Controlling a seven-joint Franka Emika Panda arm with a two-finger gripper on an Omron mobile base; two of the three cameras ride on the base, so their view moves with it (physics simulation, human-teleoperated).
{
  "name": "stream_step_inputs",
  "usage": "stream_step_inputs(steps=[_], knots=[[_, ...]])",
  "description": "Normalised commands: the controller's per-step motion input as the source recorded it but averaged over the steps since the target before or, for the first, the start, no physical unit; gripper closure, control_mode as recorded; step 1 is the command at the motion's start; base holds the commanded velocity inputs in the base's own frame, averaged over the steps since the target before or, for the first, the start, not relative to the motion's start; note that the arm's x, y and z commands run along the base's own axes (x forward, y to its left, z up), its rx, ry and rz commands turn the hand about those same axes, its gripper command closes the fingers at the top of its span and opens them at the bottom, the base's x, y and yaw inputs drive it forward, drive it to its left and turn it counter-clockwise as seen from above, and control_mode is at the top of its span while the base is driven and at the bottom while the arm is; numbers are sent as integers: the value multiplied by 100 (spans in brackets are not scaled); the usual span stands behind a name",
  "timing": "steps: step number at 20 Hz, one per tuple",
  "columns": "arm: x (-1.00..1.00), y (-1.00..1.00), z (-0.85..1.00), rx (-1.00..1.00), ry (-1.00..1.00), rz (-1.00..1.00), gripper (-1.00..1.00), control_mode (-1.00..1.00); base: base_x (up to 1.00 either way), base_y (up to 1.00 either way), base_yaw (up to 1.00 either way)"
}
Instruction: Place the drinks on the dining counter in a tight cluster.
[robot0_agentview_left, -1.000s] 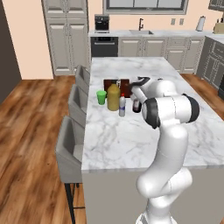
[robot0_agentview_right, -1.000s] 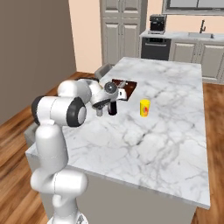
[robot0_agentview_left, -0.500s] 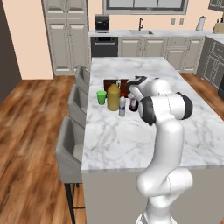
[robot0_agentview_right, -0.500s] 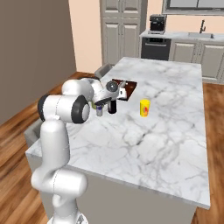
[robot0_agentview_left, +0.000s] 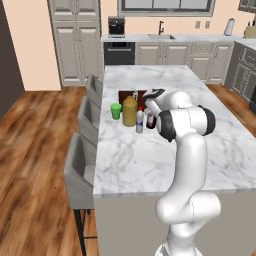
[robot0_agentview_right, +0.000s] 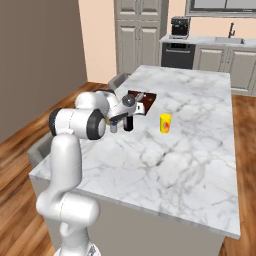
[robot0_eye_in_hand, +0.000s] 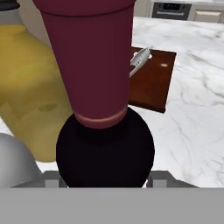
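Hand view, large to small: the long white grey-veined marble dining counter (robot0_eye_in_hand: 192, 109) spreads under the claw (robot0_eye_in_hand: 105, 177). Left of it stands the squat yellow juice bottle (robot0_eye_in_hand: 30, 87); beyond it lies the flat brown tray (robot0_eye_in_hand: 151, 81). The dark wine bottle (robot0_eye_in_hand: 103, 113) sits clamped between its jaws, upright; the small pale bottle (robot0_agentview_left: 139, 121) stands just beside it.

Green cup (robot0_agentview_left: 116, 111), yellow cup (robot0_agentview_right: 165, 123), brown tray (robot0_eye_in_hand: 151, 81) holding metal utensil (robot0_eye_in_hand: 140, 57).
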Motion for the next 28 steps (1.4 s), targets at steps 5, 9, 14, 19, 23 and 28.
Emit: stream_step_inputs(steps=[5,9,14,19,23,28], knots=[[5,3,-23,0,0,0,100,-100,0,0,0],[9,6,-16,0,0,0,100,-100,0,0,0],[14,8,-12,0,0,0,100,-100,0,0,0],[9,11,-19,0,-2,0,100,-100,0,0,0],[0,8,-30,0,0,0,100,-100,0,0,0],[0,12,-32,0,0,0,-100,-100,0,0,0]])
